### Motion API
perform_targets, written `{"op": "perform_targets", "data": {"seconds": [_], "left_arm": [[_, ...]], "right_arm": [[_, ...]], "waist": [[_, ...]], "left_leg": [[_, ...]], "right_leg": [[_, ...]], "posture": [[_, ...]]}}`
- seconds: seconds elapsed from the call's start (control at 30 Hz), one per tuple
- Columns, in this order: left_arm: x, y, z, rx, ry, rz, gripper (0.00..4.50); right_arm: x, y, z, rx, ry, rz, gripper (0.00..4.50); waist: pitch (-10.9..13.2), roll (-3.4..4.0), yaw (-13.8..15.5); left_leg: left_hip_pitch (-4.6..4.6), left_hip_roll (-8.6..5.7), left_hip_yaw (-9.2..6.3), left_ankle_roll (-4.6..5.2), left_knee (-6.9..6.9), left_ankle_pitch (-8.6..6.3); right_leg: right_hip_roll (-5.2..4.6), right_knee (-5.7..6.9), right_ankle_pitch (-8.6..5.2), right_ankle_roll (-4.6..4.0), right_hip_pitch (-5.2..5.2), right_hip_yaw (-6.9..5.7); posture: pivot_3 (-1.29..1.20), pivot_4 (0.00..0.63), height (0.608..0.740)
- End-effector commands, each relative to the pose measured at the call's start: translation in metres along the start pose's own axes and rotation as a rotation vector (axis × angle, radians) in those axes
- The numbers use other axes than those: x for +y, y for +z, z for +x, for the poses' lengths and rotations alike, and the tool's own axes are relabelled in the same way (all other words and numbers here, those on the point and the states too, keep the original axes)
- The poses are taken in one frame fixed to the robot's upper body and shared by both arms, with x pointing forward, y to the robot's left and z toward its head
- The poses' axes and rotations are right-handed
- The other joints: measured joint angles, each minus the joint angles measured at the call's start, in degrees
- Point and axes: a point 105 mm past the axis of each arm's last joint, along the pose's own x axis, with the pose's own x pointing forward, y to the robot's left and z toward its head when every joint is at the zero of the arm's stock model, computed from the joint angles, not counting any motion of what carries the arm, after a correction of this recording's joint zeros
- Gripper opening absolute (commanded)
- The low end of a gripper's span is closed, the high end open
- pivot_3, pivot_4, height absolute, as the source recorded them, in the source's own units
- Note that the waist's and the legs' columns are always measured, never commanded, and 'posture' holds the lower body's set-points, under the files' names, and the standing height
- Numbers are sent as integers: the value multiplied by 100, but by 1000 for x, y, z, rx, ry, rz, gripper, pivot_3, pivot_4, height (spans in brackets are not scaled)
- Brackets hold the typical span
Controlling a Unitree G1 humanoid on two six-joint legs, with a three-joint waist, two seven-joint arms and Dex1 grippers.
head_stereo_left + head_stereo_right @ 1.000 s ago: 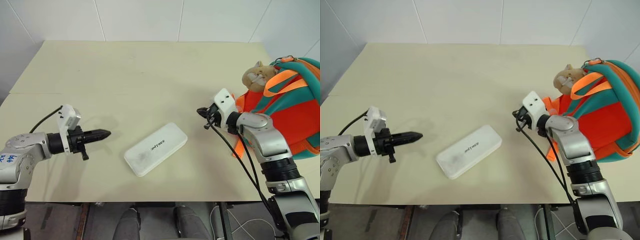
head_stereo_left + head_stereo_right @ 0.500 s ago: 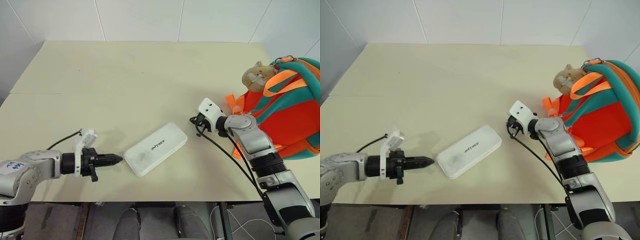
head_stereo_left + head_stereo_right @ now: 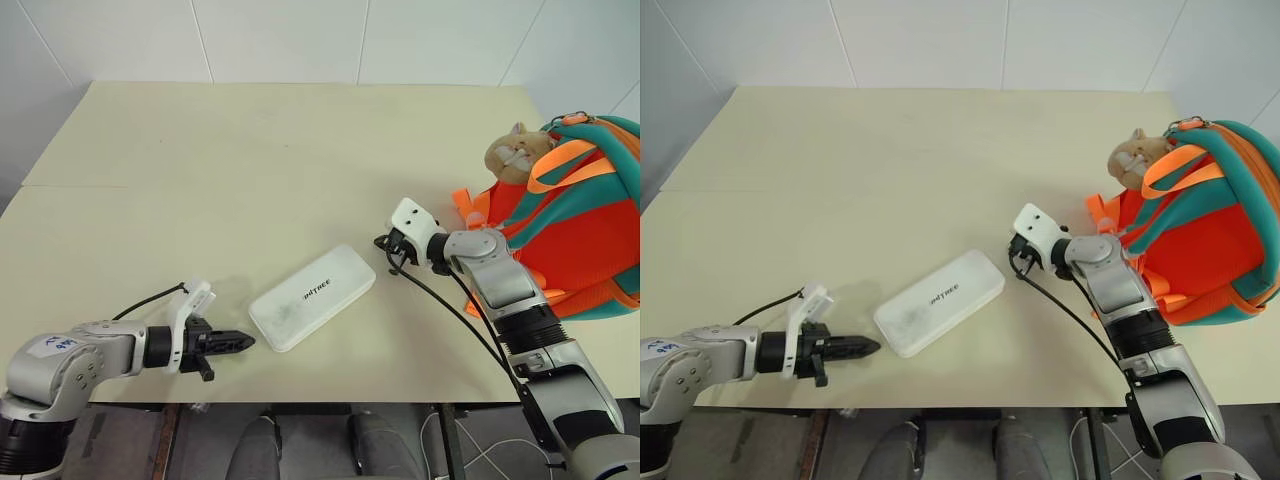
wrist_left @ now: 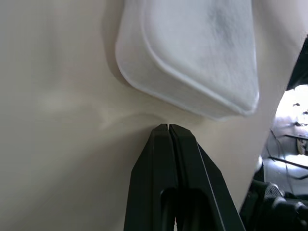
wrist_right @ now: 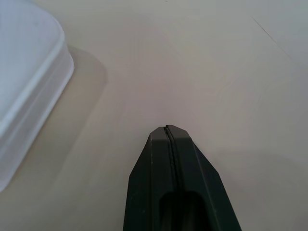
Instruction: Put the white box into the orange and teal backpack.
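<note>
While both grippers stay pinched closed, the orange and teal backpack (image 3: 575,215) seems cropped.

— What's on the table (image 3: 250,150)?
— A flat white box (image 3: 312,298) lying slantwise near the front edge, and an orange and teal backpack (image 3: 565,235) at the right edge.

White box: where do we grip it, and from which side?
Probably by its two short ends, one gripper each. The white box lies flat and slanted on the table, likely too wide for one gripper. The left gripper, shut, sits just off its near-left end; the right gripper, shut, is by its far-right end.
</note>
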Motion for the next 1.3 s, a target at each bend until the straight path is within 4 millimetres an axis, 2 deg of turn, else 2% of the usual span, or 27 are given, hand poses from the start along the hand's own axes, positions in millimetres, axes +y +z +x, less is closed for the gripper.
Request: {"op": "perform_targets", "data": {"seconds": [0.03,0.4,0.87,1.1,1.3], "left_arm": [[1,15,6,-94,6,72,41],[9,27,17,-164,26,116,41],[15,40,16,-139,13,178,41],[13,41,18,-123,-6,187,41],[14,40,18,-110,-4,181,41]], "right_arm": [[12,16,-4,-44,68,-37,0],[35,16,-25,-8,226,-46,0],[59,1,-62,99,412,-37,0],[65,-1,-78,122,458,-46,0],[64,-2,-82,127,444,-33,0]], "waist": [[0,0,-4],[0,0,13],[0,0,20],[0,-1,16],[0,-1,17]], "left_leg": [[0,0,0,0,0,0],[1,-1,-3,0,9,-1],[0,-4,-5,1,17,-1],[-1,-3,-6,2,13,-1],[-1,-3,-5,2,13,-2]], "right_leg": [[0,-1,0,0,0,0],[0,1,1,2,5,-1],[-2,0,3,6,10,-2],[-1,-4,3,6,10,-2],[-1,-5,3,5,10,-2]], "posture": [[0,150,740],[0,150,740],[0,150,740],[0,150,740],[0,150,740]]}}
